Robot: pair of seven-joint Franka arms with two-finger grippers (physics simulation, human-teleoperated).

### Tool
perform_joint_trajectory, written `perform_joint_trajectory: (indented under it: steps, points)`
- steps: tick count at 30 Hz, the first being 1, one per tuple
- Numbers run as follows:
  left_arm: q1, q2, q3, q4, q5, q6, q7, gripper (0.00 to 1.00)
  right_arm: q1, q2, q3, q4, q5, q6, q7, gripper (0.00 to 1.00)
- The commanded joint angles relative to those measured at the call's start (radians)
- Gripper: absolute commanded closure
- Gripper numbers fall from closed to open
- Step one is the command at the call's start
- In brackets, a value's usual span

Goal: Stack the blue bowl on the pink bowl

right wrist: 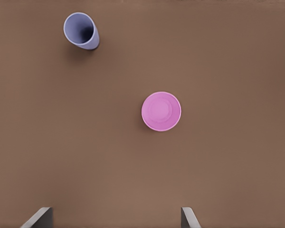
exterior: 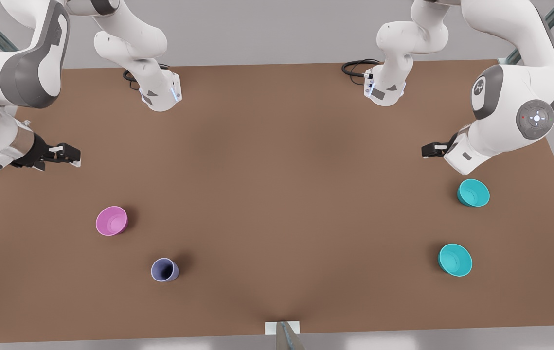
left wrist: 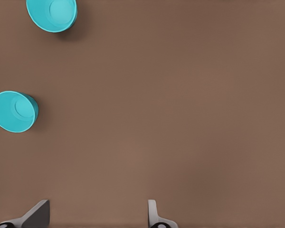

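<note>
Two matching teal-blue bowls (exterior: 473,192) (exterior: 455,259) stand upright on the front view's right side of the brown table. Both blue bowls (left wrist: 14,111) (left wrist: 52,14) also appear in the left wrist view. The pink bowl (exterior: 111,220) (right wrist: 161,111) stands upright on the front view's left. My left gripper (exterior: 427,149) (left wrist: 97,216) hovers open and empty above the table, behind the nearer blue bowl. Over on the front view's left, my right gripper (exterior: 70,155) (right wrist: 115,217) hangs open and empty, behind the pink bowl.
A lavender-blue cup (exterior: 164,270) (right wrist: 80,31) stands in front of the pink bowl, slightly toward the middle. Both arm bases (exterior: 160,95) (exterior: 386,90) with black cables sit at the table's back edge. A small white bracket (exterior: 281,328) sits at the front edge.
</note>
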Motion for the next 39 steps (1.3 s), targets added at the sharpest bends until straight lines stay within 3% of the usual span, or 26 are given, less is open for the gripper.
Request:
perform_joint_trajectory:
  steps: [1,6,8,14,19,32,33,34,35,39]
  points:
    - [0.000,-0.001,0.000,0.001,0.000,-0.007,-0.020,0.00,0.000,-0.001,-0.001,0.000,0.001,0.010,-0.070,0.00]
    - [0.000,-0.001,0.000,0.001,0.000,-0.010,-0.020,0.00,0.000,0.035,0.000,-0.027,0.013,-0.030,-0.068,0.00]
    - [0.000,0.001,0.000,0.001,0.000,-0.010,-0.020,0.00,-0.079,0.201,-0.001,-0.032,0.050,0.114,-0.070,0.00]
    - [0.000,0.004,0.001,-0.001,0.000,-0.010,-0.017,0.00,-0.244,0.447,0.001,-0.087,0.108,0.398,-0.100,0.00]
    - [0.000,0.004,0.001,-0.001,0.000,-0.010,-0.017,0.00,-0.278,0.528,0.001,-0.161,0.223,0.580,-0.099,0.00]
    - [0.000,0.005,0.000,-0.003,0.000,-0.032,-0.017,0.00,-0.273,0.557,0.001,-0.288,0.274,0.653,-0.084,0.02]
    - [0.000,0.005,0.001,-0.003,0.000,-0.032,-0.017,0.00,-0.273,0.557,0.001,-0.288,0.272,0.646,-0.085,0.37]
    - [0.000,0.005,0.000,-0.003,0.000,-0.032,-0.017,0.00,-0.272,0.557,0.001,-0.288,0.272,0.645,-0.085,0.63]
    - [0.000,0.005,0.000,-0.003,0.000,-0.032,-0.017,0.00,-0.270,0.556,0.001,-0.286,0.272,0.643,-0.087,0.76]
    - [-0.001,0.005,0.000,-0.003,0.000,-0.032,-0.017,0.00,-0.258,0.553,0.001,-0.274,0.272,0.616,-0.073,0.79]
